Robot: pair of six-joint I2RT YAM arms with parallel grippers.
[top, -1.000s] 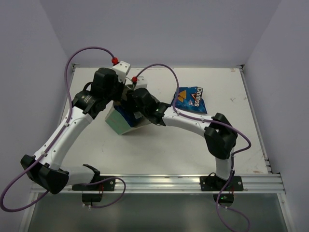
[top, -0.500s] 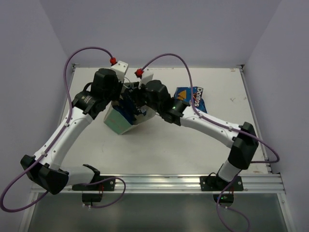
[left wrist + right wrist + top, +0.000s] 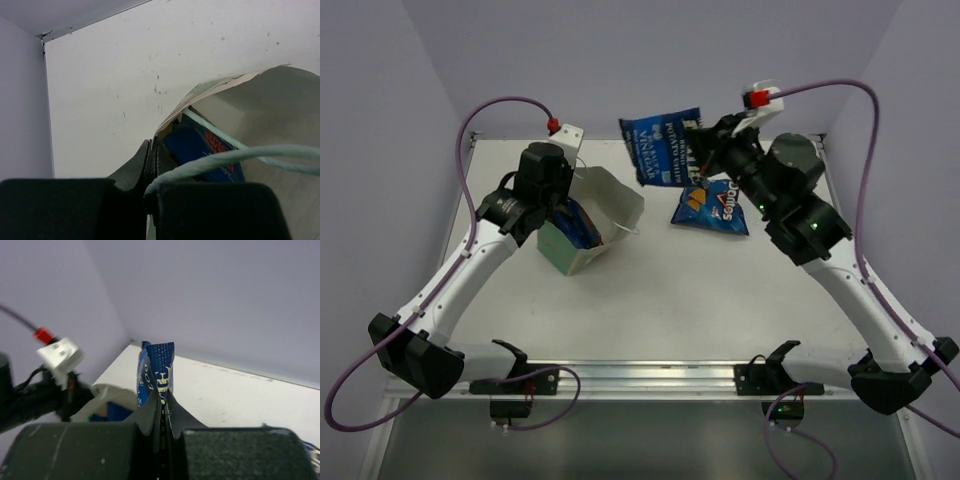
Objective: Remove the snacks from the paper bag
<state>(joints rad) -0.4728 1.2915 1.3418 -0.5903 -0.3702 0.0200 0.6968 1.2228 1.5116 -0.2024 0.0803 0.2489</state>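
The left arm (image 3: 460, 275) arches toward the table's (image 3: 720, 300) far-left corner, left gripper (image 3: 152, 150) clamped on the paper bag's (image 3: 612, 198) rim. The right arm (image 3: 840, 280) rears high, right gripper (image 3: 164, 400) pinching the blue chip bag (image 3: 660, 150) aloft above the far edge.

"doritos" on dark packet (image 3: 712, 208); "vinegar" on blue chip bag (image 3: 663, 150).

The bag's (image 3: 616, 200) walls hide most of the packets (image 3: 582, 226) inside; the right arm (image 3: 790, 195) covers the Doritos' (image 3: 712, 210) upper edge.

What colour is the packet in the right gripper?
Dark blue packet, white lettering; top external view.
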